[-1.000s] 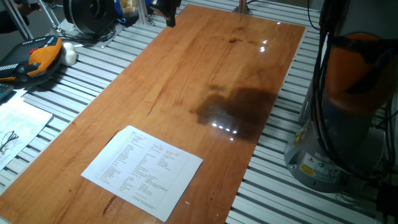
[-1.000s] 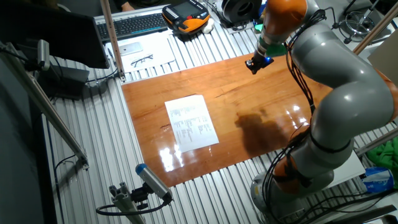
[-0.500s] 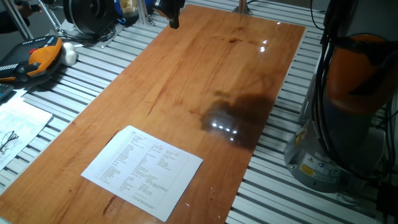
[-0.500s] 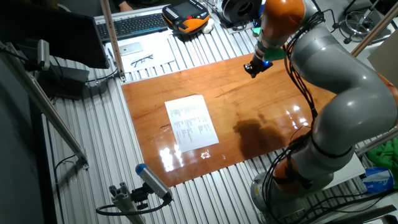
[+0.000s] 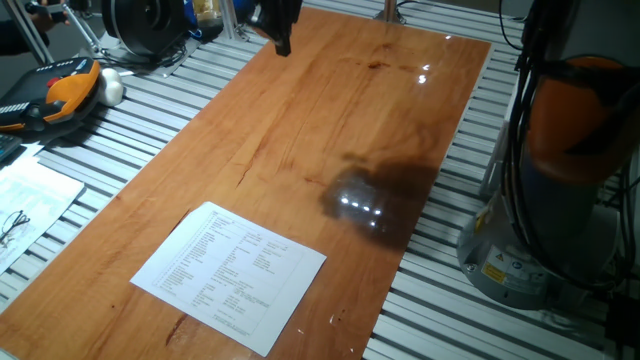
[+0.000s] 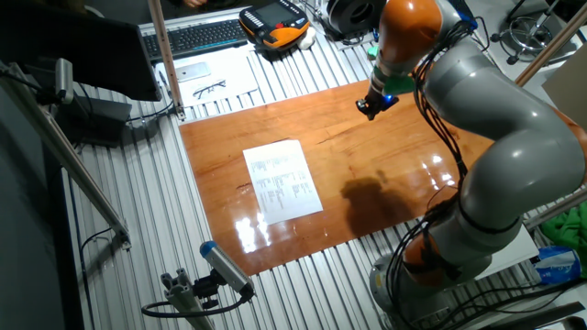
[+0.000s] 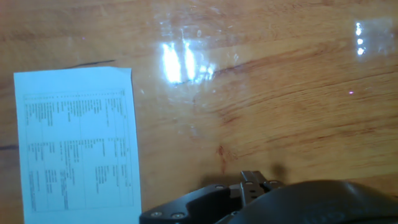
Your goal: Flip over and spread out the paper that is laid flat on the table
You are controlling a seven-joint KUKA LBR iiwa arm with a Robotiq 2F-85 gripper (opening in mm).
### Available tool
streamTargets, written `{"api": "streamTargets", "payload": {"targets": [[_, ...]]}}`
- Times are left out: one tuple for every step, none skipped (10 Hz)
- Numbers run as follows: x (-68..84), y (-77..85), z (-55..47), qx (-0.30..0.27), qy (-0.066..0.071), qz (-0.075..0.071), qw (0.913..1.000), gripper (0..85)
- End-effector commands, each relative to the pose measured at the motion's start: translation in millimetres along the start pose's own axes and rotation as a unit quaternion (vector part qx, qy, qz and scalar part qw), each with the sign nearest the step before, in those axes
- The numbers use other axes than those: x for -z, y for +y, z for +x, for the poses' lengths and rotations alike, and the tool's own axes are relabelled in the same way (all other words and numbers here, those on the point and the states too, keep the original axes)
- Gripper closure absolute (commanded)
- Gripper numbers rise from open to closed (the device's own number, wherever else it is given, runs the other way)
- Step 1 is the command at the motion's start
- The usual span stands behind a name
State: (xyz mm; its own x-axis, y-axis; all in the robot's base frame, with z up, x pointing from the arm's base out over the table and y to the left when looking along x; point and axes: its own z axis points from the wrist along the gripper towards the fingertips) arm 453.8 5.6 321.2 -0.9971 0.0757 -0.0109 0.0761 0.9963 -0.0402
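The paper (image 5: 230,275) lies flat on the reddish-brown table (image 5: 330,130), printed face up, near the table's near-left end. It also shows in the other fixed view (image 6: 282,181) and at the left of the hand view (image 7: 74,143). My gripper (image 5: 283,45) hovers above the far end of the table, well away from the paper. In the other fixed view the gripper (image 6: 366,108) is to the right of the sheet. In the hand view the fingertips (image 7: 252,180) look pressed together, with nothing between them.
A second printed sheet with glasses (image 5: 20,215) lies on the grey slatted surface to the left. An orange and black device (image 5: 60,90) and a black round object (image 5: 140,25) sit beyond it. A keyboard (image 6: 197,37) lies behind. My arm's base (image 5: 560,200) stands at the right.
My gripper has moved a little along the table toward the paper, and its shadow has shifted with it. The paper has not moved.
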Motion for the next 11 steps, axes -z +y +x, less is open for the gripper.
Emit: {"api": "streamTargets", "payload": {"targets": [[-5.4,0.8,1.7,0.001,-0.004,-0.001,1.0000,85.0],[-10.8,1.0,3.4,0.001,-0.008,-0.003,1.0000,85.0],[-13.7,2.5,4.9,0.001,-0.009,-0.004,0.9999,85.0],[-15.6,4.6,7.1,0.001,-0.011,-0.005,0.9999,85.0],[-16.5,5.6,8.0,0.005,-0.013,-0.005,0.9999,85.0],[-16.0,5.7,8.1,0.007,-0.011,-0.005,0.9999,85.0],[-16.2,5.8,8.1,0.007,-0.011,-0.005,0.9999,85.0],[-16.5,6.0,7.8,0.005,-0.011,-0.005,0.9999,85.0],[-17.1,6.2,7.5,0.004,-0.013,-0.005,0.9999,85.0],[-17.3,6.1,7.3,0.004,-0.014,-0.005,0.9999,85.0],[-17.2,6.1,7.3,0.004,-0.014,-0.003,0.9999,85.0]]}}
